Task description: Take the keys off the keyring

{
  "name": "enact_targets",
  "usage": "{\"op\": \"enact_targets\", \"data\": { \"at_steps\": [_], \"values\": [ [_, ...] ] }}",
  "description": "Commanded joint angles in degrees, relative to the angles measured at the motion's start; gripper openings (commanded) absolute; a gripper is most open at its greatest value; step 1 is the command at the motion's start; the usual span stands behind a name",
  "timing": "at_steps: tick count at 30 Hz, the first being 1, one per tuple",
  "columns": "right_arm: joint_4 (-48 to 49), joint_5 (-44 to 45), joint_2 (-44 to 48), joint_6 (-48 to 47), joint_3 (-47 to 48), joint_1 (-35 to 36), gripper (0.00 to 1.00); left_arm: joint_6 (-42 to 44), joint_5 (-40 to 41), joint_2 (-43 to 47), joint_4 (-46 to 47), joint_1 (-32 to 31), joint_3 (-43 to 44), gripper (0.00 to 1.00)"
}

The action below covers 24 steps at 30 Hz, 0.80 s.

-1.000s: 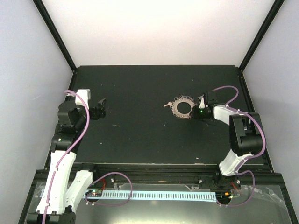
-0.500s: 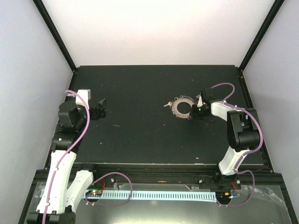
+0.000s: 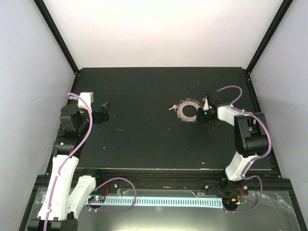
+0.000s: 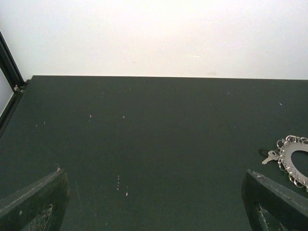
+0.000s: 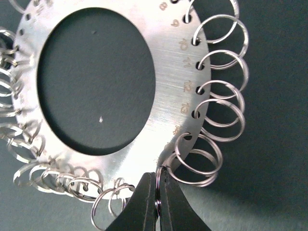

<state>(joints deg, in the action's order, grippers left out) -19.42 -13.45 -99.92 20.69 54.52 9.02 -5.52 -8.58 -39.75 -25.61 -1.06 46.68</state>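
Observation:
The keyring (image 3: 188, 110) is a flat round grey metal ring with a wide hole and a rim of small wire loops, lying on the black table. It fills the right wrist view (image 5: 168, 110). A tiny silvery key (image 3: 172, 107) sticks out at its left edge, also seen in the left wrist view (image 4: 270, 156). My right gripper (image 5: 158, 185) is at the ring's right side, shut on one wire loop at the rim. My left gripper (image 3: 103, 109) is far to the left, open and empty, its fingers (image 4: 274, 202) wide apart.
The black table (image 3: 144, 139) is bounded by white walls and black corner posts. The table's far edge meets the white back wall (image 4: 154, 38). The right arm's purple cable (image 3: 231, 91) arcs above the wrist.
My right gripper has moved only slightly at the keyring's right edge and is closed on a rim loop. The left arm has not moved.

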Motion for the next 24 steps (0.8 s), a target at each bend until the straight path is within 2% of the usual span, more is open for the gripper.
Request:
{"op": "enact_targets", "data": {
  "at_steps": [1,8,15,20,24],
  "values": [
    [6.0,-4.3,7.1,0.9,-3.7,0.4,0.01,0.2,-0.7,0.1,1.1,-0.1,-0.1,0.99],
    [9.0,-10.8,20.1,-0.8,-6.6,0.4,0.01,0.4,-2.8,0.3,1.5,-0.2,-0.1,0.99],
    [11.2,-26.0,33.2,-2.2,-7.9,0.6,0.01,1.3,-19.6,0.9,5.9,-1.3,-1.4,0.99],
    [11.1,-32.7,40.8,-0.8,-6.5,0.9,0.01,0.5,-30.4,0.7,10.0,-6.6,-2.0,0.94],
    [13.7,-37.9,45.9,2.2,-5.4,1.9,0.01,-4.2,-34.4,-0.3,15.1,-14.9,-2.3,0.86]
  ]
}}
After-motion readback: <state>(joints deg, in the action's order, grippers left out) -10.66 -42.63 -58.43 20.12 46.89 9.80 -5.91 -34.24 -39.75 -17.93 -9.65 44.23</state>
